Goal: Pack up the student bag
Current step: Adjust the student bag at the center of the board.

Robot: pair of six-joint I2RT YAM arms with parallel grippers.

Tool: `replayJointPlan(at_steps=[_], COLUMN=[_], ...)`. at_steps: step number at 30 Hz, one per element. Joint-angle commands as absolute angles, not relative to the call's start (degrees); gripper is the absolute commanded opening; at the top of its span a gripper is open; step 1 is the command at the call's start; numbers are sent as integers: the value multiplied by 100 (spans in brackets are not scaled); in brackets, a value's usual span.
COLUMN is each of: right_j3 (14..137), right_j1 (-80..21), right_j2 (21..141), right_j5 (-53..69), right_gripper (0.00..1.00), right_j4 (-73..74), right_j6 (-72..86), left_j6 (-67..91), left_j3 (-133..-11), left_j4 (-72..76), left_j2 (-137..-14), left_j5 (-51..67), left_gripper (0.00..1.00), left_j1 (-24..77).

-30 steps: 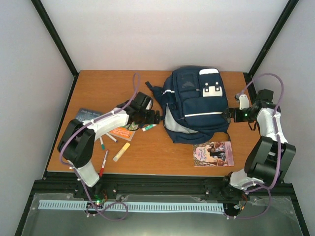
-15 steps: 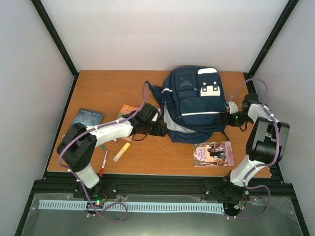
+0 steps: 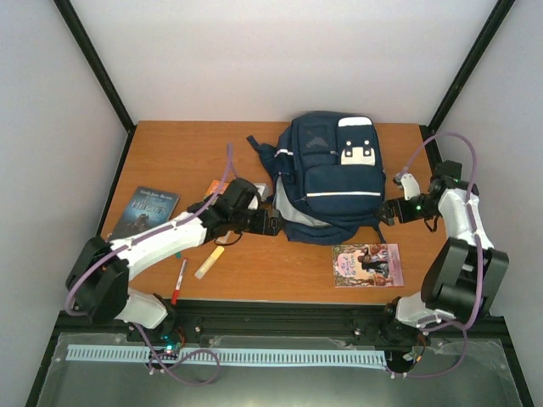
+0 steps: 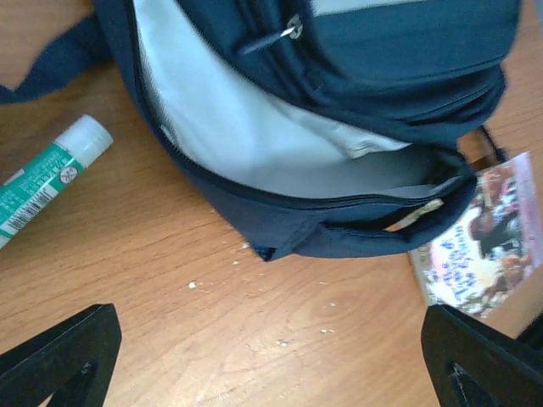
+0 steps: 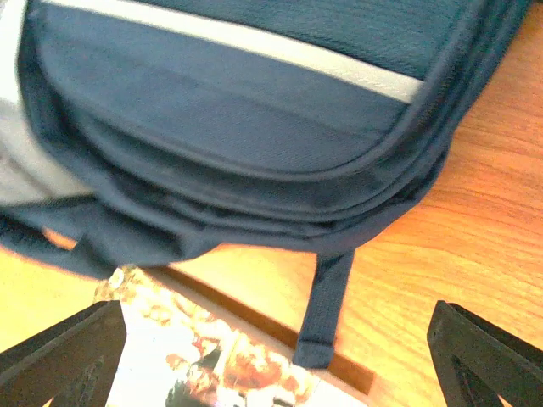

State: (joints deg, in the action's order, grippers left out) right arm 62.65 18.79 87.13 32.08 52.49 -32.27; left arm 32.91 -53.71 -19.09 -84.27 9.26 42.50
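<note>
floppy student bag (image 3: 327,182) (likely light): pinch its zip lip; left fingers (image 4: 59,356), right fingers (image 5: 488,356) beside it gape empty.

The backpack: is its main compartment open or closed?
Open. In the left wrist view the zipper edges of the backpack stand apart, and its pale grey lining shows. Its contents: cannot tell.
</note>
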Motion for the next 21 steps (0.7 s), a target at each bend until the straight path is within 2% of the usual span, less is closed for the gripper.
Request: replayJointPlan(at_steps=[1, 5, 11, 17, 21], right_j3=[6098, 5898, 5585, 5841, 6115], right_j1=[1898, 1899, 1898, 1882, 1872], right_j2=[7981, 7236, 6557, 6631, 6908], right_j5=[3283, 3262, 3578, 4239, 4454], right_gripper=[99, 100, 100, 95, 93], right_j4=[6190, 6390, 6396, 6575, 7080], right_j6=[-4502, -5014, -5432, -5305, -6048], left_j6=[3482, 3060, 2649, 2378, 2852], left_j3=[-5721, -5713, -5223, -5519, -5481], left_j4=[-2806, -3330, -2824, -2849, -3010], left_j2=[-8043, -7744, -6489, -5856, -6238], left_j5=[1031, 1001, 286, -1611, -3369], left_gripper=[100, 100, 100, 100, 100], left_j1=[4305, 4582, 4886, 4887, 4882])
